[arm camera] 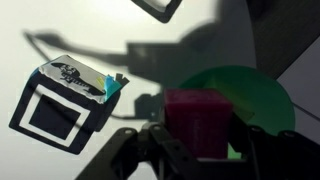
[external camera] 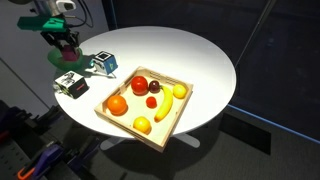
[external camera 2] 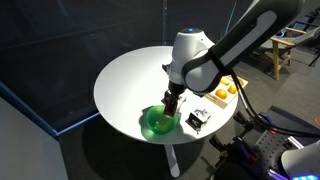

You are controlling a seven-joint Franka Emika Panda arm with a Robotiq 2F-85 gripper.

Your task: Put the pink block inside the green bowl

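Observation:
In the wrist view the pink block (arm camera: 197, 118) sits between my two dark fingers, and the gripper (arm camera: 200, 140) is shut on it. The green bowl (arm camera: 252, 88) lies right behind and under the block, partly hidden by it. In both exterior views the gripper (external camera: 66, 44) (external camera 2: 171, 102) hangs just over the green bowl (external camera: 74, 58) (external camera 2: 157, 123) near the table's edge. The block itself can be made out between the fingers in those views.
A blue-and-white cube (external camera: 103, 64) and a dark grey-and-white block (external camera: 71, 84) (external camera 2: 197, 120) stand close to the bowl. A dark-framed white cube (arm camera: 62, 104) shows beside the bowl in the wrist view. A square wooden tray (external camera: 172, 118) of fruit sits at the round white table's (external camera: 190, 55) edge.

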